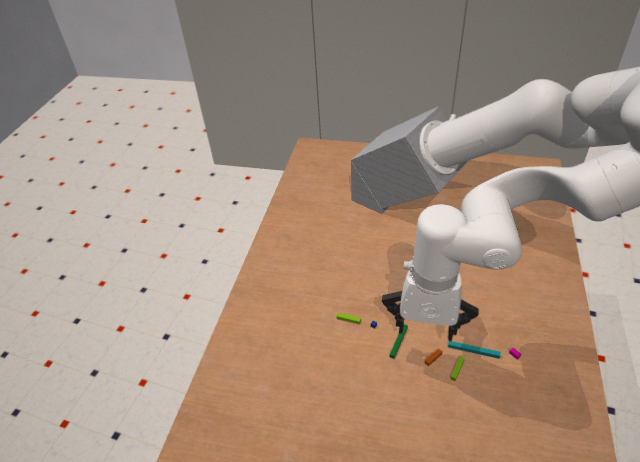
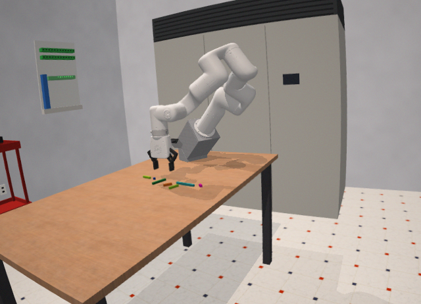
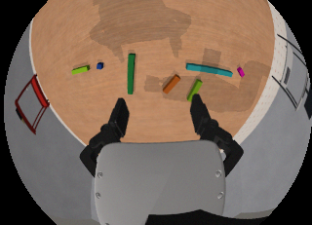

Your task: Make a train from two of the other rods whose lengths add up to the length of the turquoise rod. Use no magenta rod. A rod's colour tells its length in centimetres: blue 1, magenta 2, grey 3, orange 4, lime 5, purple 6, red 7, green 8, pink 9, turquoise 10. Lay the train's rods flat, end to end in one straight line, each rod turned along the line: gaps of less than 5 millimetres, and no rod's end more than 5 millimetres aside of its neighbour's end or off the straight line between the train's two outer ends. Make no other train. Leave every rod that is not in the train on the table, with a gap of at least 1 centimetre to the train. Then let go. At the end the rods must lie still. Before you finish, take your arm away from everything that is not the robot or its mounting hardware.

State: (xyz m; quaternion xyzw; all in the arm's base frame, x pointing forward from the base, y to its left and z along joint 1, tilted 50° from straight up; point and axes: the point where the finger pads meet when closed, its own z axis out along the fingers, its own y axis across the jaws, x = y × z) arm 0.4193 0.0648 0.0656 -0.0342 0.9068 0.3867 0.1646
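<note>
My gripper is open and empty, above the table. A lime rod lies at the left, beside the small blue rod. The green rod lies right of the blue one. The orange rod and a second lime rod lie apart, slanted. The turquoise rod lies behind them. All rods are flat and apart.
The magenta rod lies just past the turquoise rod's right end. The rods lie on the wooden table. The grey arm base stands farther back on it.
</note>
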